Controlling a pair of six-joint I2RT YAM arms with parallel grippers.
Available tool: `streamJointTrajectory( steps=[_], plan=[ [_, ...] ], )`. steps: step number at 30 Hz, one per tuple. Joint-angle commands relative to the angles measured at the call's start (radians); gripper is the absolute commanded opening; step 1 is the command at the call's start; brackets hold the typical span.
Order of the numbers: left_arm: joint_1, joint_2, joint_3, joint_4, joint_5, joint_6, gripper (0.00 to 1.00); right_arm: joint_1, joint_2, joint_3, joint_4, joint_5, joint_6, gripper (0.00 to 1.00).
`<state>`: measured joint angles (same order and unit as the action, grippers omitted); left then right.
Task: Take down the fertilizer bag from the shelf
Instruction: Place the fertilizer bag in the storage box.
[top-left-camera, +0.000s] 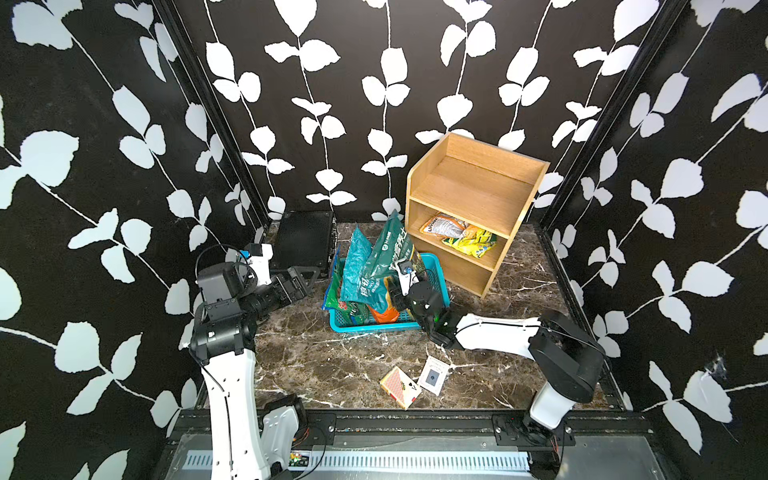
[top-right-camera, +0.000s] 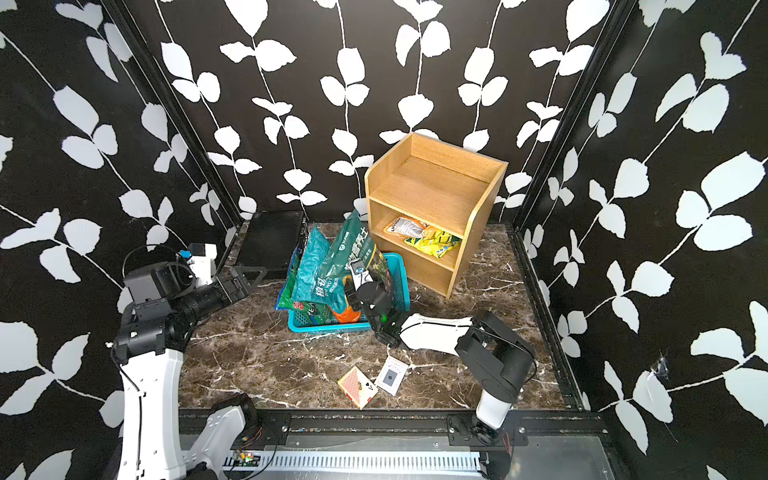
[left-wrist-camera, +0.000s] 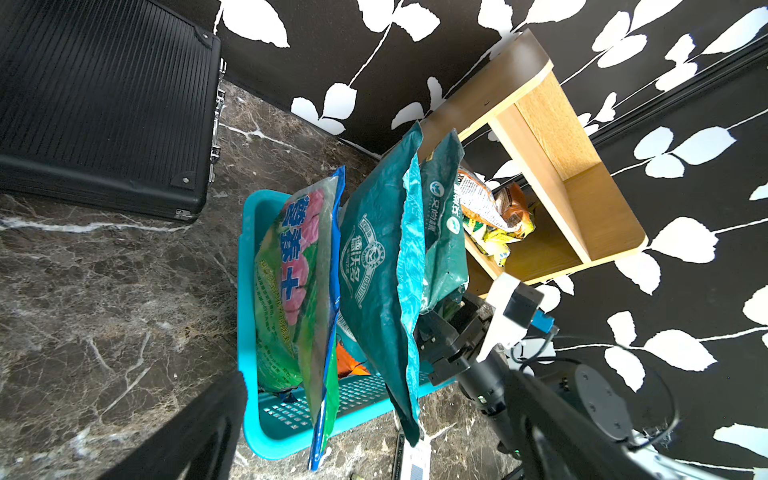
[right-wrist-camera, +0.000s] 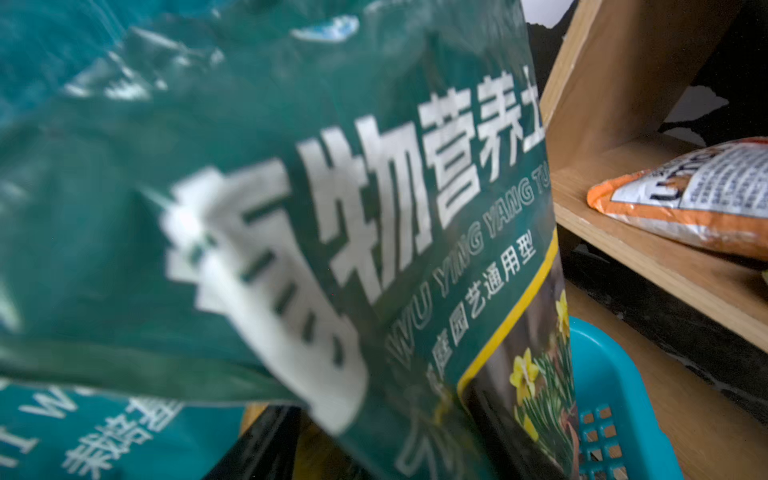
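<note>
Two card packs lie nearest. One basket holds four bags, the shelf two. Left claw: empty; right claw: I cannot tell.

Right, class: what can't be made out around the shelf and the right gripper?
Right gripper: fingertips hidden behind the dark green soil bag, whose blurred print fills the right wrist view.
Shelf: bottom tier's back hidden under the middle board, both top views.
Yellow bag: print too small in top views.
</note>
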<state>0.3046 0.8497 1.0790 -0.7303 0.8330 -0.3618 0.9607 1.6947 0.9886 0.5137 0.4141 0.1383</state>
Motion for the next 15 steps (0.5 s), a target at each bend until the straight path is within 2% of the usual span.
streamJointTrajectory(
  steps=[1, 4, 9, 11, 13, 14, 15],
  plan=[
    [0.007, -0.017, 0.018, -0.003, 0.002, 0.017, 0.99, 0.061, -0.145, 0.162, -0.127, -0.101, -0.019, 0.72],
    [0.006, -0.020, 0.016, -0.009, 0.000, 0.022, 0.99, 0.061, -0.255, 0.251, -0.289, -0.086, -0.013, 0.80],
    [0.006, -0.029, 0.017, -0.021, -0.017, 0.031, 0.99, 0.058, -0.416, 0.372, -0.678, 0.031, 0.023, 0.94],
    [0.006, -0.032, 0.015, -0.020, -0.020, 0.029, 0.99, 0.056, -0.494, 0.340, -0.787, 0.112, 0.037, 0.99],
    [0.006, -0.028, 0.014, -0.019, -0.019, 0.028, 0.99, 0.055, -0.573, 0.252, -0.812, 0.196, 0.031, 0.99],
    [0.006, -0.027, 0.013, -0.018, -0.017, 0.027, 0.99, 0.050, -0.611, 0.204, -0.802, 0.266, 0.075, 1.00],
    [0.006, -0.026, 0.013, -0.019, -0.016, 0.027, 0.99, 0.038, -0.641, 0.179, -0.801, 0.284, 0.119, 1.00]
  ],
)
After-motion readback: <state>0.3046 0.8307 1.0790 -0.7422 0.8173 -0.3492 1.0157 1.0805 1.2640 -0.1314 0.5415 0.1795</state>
